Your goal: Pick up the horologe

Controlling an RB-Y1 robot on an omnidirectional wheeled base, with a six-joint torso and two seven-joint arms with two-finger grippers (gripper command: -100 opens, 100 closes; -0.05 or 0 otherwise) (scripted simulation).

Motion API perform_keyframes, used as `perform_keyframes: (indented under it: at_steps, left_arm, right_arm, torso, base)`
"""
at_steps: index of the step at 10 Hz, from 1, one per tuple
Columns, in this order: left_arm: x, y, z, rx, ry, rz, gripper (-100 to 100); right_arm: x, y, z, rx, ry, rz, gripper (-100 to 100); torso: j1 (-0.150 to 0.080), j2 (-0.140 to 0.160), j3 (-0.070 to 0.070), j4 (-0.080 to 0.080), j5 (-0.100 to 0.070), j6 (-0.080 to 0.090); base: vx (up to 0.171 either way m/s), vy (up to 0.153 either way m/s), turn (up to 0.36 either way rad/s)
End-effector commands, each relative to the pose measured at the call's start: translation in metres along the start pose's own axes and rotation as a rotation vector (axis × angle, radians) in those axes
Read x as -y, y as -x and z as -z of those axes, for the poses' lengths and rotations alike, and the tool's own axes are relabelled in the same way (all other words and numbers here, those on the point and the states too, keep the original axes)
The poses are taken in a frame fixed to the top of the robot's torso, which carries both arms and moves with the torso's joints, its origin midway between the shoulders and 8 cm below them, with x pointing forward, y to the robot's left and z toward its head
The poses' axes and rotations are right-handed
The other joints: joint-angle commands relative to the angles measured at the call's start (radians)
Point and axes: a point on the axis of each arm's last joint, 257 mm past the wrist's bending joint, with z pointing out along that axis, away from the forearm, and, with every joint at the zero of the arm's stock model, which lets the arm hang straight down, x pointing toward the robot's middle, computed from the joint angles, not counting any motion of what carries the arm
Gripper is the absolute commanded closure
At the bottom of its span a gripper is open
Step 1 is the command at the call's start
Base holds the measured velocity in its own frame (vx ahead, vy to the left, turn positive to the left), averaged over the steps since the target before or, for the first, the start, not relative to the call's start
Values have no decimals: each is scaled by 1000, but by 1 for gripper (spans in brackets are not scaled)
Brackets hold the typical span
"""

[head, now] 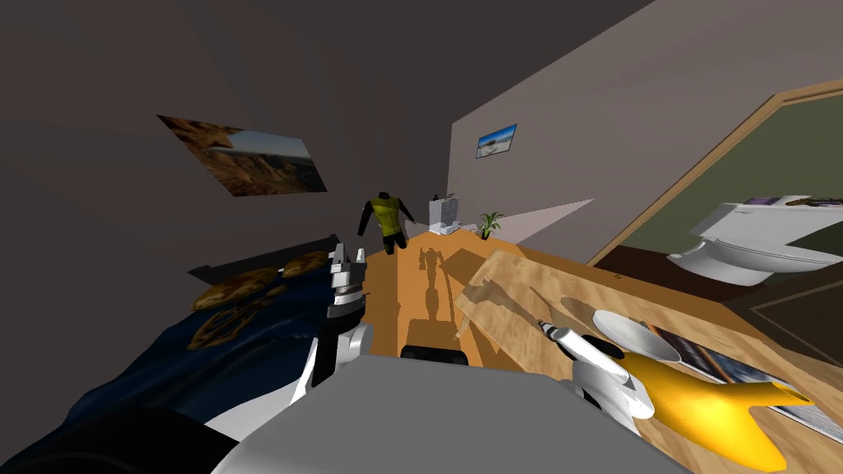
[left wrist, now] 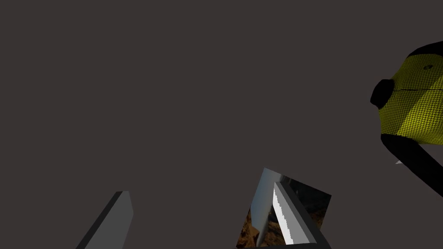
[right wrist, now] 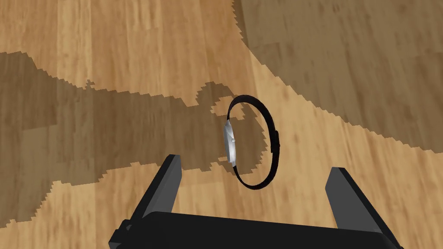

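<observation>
A black-strapped wristwatch (right wrist: 229, 145) stands on edge on the wooden tabletop (right wrist: 108, 52), just ahead of the right gripper (right wrist: 256, 164), fingers spread wide, holding nothing. The left gripper (left wrist: 199, 188), likewise spread and empty, hangs raised beside the bed (head: 165, 354).

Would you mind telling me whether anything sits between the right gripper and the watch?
Nothing visible does. The right gripper is open, and the black-strapped watch rests on the wooden surface just ahead of it, with only shadow between them.
</observation>
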Motion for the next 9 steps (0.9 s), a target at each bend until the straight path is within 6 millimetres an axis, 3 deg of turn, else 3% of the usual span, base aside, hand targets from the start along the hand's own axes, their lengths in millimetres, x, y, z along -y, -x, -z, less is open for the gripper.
perform_keyframes:
  at_steps: [1,2,4,5,6,9]
  left_arm:
    - [0,0,0,0,0,0,0]
    - [0,0,0,0,0,0,0]
    - [0,0,0,0,0,0,0]
    - [0,0,0,0,0,0,0]
    - [0,0,0,0,0,0,0]
    - [0,0,0,0,0,0,0]
  right_arm:
    - [0,0,0,0,0,0,0]
    - [1,11,-2,0,-3,5,-100]
    - [2,23,-4,0,-7,10,-100]
    - [1,19,-4,2,-6,7,-100]
    - [1,19,-4,0,-6,8,100]
    - [5,17,-4,-4,-11,10,100]
  torso:
    - [0,0,0,0,0,0]
    - [2,0,0,0,0,0]
    - [-2,-4,-2,-1,0,0]
    - [-3,-5,-3,-1,-1,0]
    - [0,-3,-2,-1,0,0]
    - [-3,-1,-2,-2,-2,3]
  base:
    - [0,-6,-2]
    - [49,-50,-38]
    - [75,-74,-32]
    - [32,-34,2]
    - [6,-6,2]
    - [3,0,13]
